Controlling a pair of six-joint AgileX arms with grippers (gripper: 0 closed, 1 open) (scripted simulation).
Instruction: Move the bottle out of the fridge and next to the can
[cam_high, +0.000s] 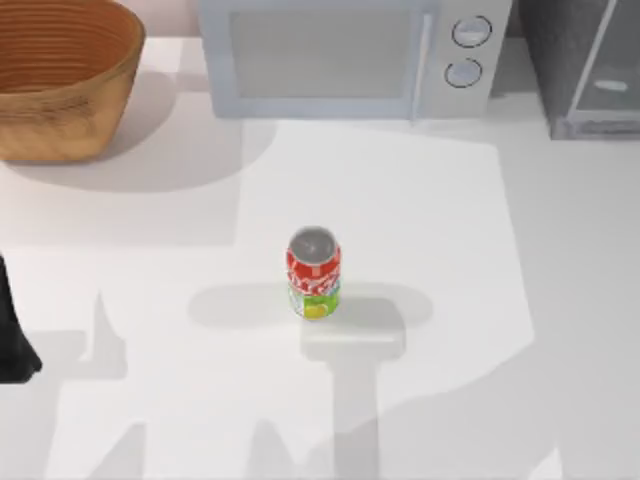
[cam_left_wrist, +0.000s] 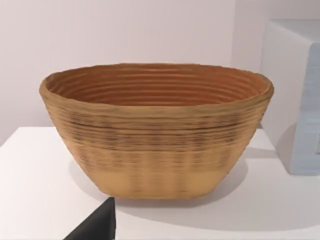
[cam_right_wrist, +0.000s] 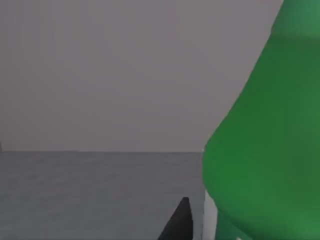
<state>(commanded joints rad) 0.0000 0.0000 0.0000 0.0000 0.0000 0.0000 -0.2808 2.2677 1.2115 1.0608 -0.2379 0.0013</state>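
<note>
The red can (cam_high: 314, 272) stands upright in the middle of the white table. The grey fridge (cam_high: 585, 70) sits at the table's back right corner. In the right wrist view the green bottle (cam_right_wrist: 265, 150) looms very close, standing on the fridge's grey floor (cam_right_wrist: 90, 190) before a grey back wall. A dark tip of my right gripper (cam_right_wrist: 177, 225) shows just beside the bottle's label. My left arm (cam_high: 15, 335) is parked at the table's left edge, and a dark piece of its gripper (cam_left_wrist: 95, 227) points at the basket.
A woven basket (cam_high: 60, 75) stands at the back left, seen side-on as the basket (cam_left_wrist: 155, 130) in the left wrist view. A light-grey microwave (cam_high: 340, 55) with two round dials sits at the back centre, between basket and fridge.
</note>
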